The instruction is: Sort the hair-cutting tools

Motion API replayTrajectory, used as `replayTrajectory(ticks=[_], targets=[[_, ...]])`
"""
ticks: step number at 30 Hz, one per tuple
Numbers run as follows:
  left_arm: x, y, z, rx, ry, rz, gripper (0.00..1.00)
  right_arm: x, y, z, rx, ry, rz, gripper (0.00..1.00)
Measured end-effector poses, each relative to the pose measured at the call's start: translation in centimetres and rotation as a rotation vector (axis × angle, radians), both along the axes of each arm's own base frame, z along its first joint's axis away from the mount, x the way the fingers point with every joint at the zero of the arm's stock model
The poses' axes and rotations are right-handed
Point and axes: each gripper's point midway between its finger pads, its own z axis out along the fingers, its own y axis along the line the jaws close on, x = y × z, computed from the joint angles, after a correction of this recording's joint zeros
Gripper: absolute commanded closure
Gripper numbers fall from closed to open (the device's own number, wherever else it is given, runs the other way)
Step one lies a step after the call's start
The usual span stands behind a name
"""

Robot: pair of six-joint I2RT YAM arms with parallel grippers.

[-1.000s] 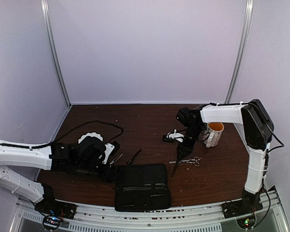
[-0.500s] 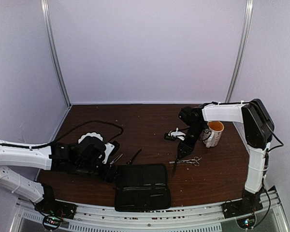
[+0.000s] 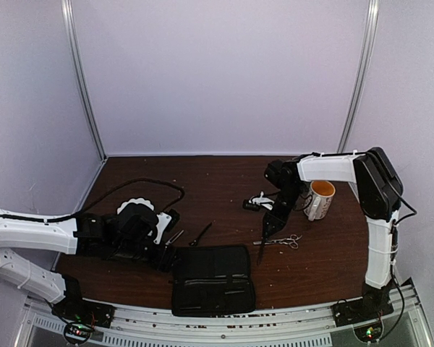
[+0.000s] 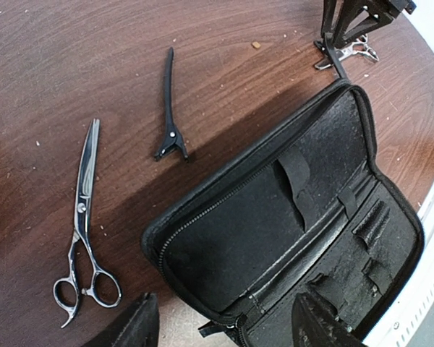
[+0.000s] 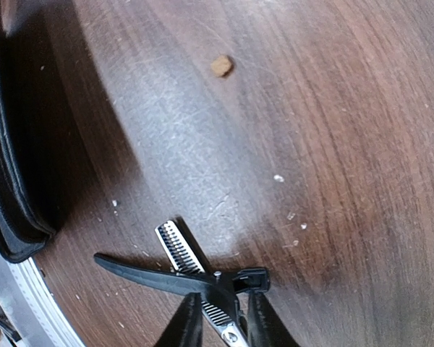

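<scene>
The right arm (image 3: pixel 333 168) rises from its base at the table's (image 3: pixel 217 181) near right corner. It bends at the top and runs level to the left, past the mug (image 3: pixel 320 199). Its wrist then drops steeply, so the right gripper (image 3: pixel 271 230) points down at the wood beside the case's (image 3: pixel 213 278) far right corner. Its fingers (image 5: pixel 190 318) stand close together, clamped on the hinge end of a black clip (image 5: pixel 166 275). The clip crosses over the toothed scissors (image 5: pixel 179 249), which lie on the table. Whether the clip's tip is clear of the wood cannot be told.

The left arm (image 3: pixel 29 231) lies low and stretched rightward across the left side of the table. Its wrist is turned towards the case, and the left gripper (image 4: pixel 224 325) hangs over the open case's left edge. Its jaws are spread wide with nothing held. Beyond it, on the bare wood, lie the plain scissors (image 4: pixel 83 217), blades closed. The second clip (image 4: pixel 170 108) lies just to their right, apart from them and from the case.
</scene>
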Motion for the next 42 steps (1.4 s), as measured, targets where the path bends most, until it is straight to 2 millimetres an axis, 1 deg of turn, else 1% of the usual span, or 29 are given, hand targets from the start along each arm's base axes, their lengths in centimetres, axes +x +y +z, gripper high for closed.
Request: replayTrajectory(ticks=[5, 11, 15, 17, 20, 23, 24, 26, 28, 30, 32, 34, 37, 42], targets=[[0.0, -0.1, 0.0, -0.003, -0.001, 0.000, 0.34, -0.5, 0.3, 0.2, 0.024, 0.023, 0.015, 1.00], [0.0, -0.1, -0.2, 0.005, 0.003, -0.001, 0.34, -1.5, 0.7, 0.8, 0.066, 0.074, 0.028, 1.00], [0.1, -0.3, -0.2, 0.004, 0.005, -0.004, 0.35, -1.7, 0.5, 1.3, 0.080, 0.085, 0.025, 1.00], [0.2, -0.6, 0.2, -0.003, 0.002, -0.010, 0.36, -1.6, 0.2, 2.0, 0.091, 0.075, 0.025, 1.00], [0.6, -1.8, 1.6, -0.029, -0.015, -0.030, 0.36, -1.6, -0.4, 4.5, 0.126, 0.019, 0.022, 1.00], [1.3, -3.8, 4.0, -0.089, -0.050, -0.063, 0.36, -2.7, -0.9, 8.4, 0.197, -0.068, 0.037, 1.00], [1.6, -4.8, 5.1, -0.118, -0.066, -0.079, 0.36, -3.2, -1.0, 9.9, 0.233, -0.104, 0.042, 1.00], [2.1, -6.8, 6.9, -0.168, -0.089, -0.110, 0.36, -4.3, -1.2, 12.0, 0.285, -0.151, 0.054, 1.00], [2.6, -8.9, 8.5, -0.220, -0.109, -0.146, 0.36, -5.6, -1.3, 13.5, 0.332, -0.194, 0.075, 1.00], [3.0, -11.3, 10.0, -0.270, -0.121, -0.191, 0.36, -6.8, -1.4, 14.6, 0.372, -0.234, 0.095, 1.00], [3.3, -13.2, 10.9, -0.310, -0.126, -0.225, 0.37, -7.8, -1.4, 15.3, 0.408, -0.270, 0.110, 1.00], [3.5, -14.8, 11.4, -0.350, -0.126, -0.257, 0.39, -8.6, -1.5, 16.0, 0.449, -0.318, 0.123, 1.00], [3.3, -17.0, 11.7, -0.418, -0.106, -0.308, 0.42, -9.6, -1.5, 17.0, 0.505, -0.387, 0.128, 1.00], [2.6, -20.1, 11.8, -0.527, -0.046, -0.376, 0.43, -10.3, -1.4, 18.8, 0.580, -0.497, 0.125, 1.00]])
